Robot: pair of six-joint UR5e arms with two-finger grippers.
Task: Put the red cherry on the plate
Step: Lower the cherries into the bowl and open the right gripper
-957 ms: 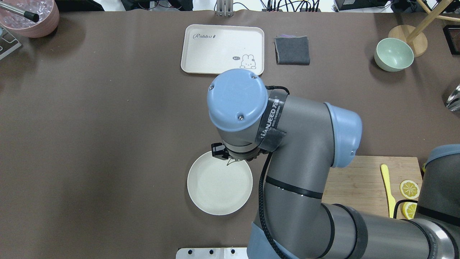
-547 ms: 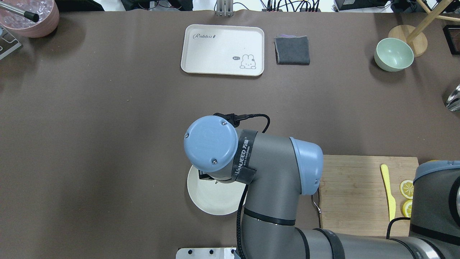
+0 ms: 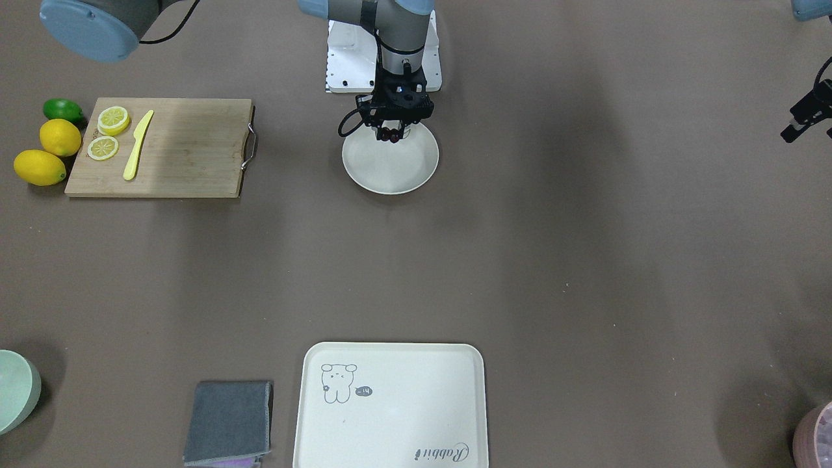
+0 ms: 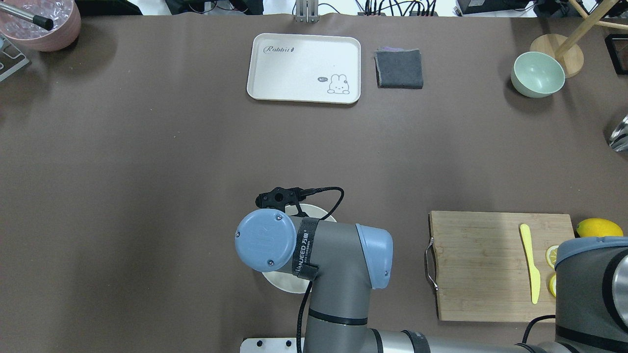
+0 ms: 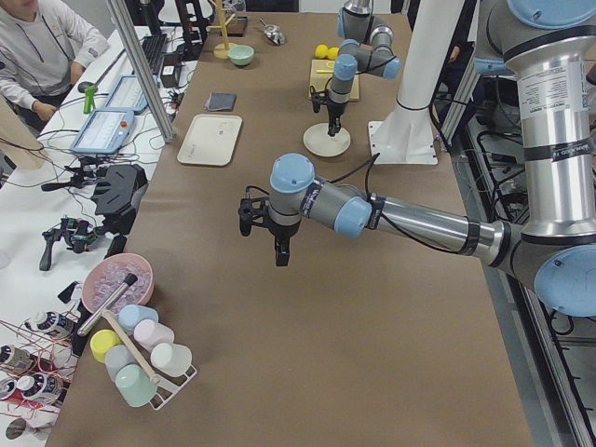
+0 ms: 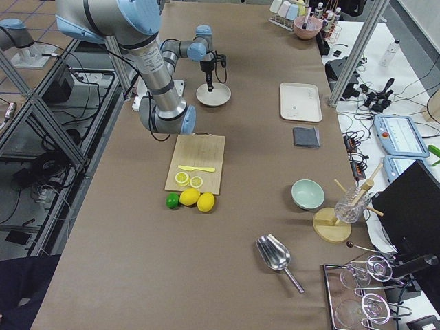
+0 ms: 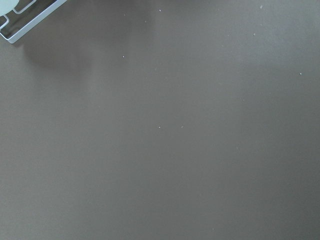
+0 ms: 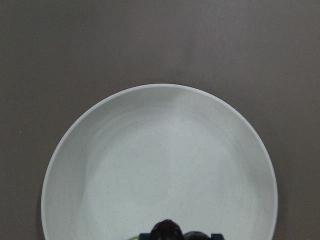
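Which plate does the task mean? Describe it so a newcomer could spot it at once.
On the brown table, near the robot's base and apart from the wooden cutting board, the plate lies under the right gripper, which holds the red cherry. It is round, plain and cream-white, unlike the rectangular tray with a drawing and the mint-green bowl.

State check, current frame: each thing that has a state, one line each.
red cherry: pinched in the right gripper, over the plate
plate: nothing lying on it yet
left gripper: over bare table, open
rabbit tray: empty
mint-green bowl: upright, empty
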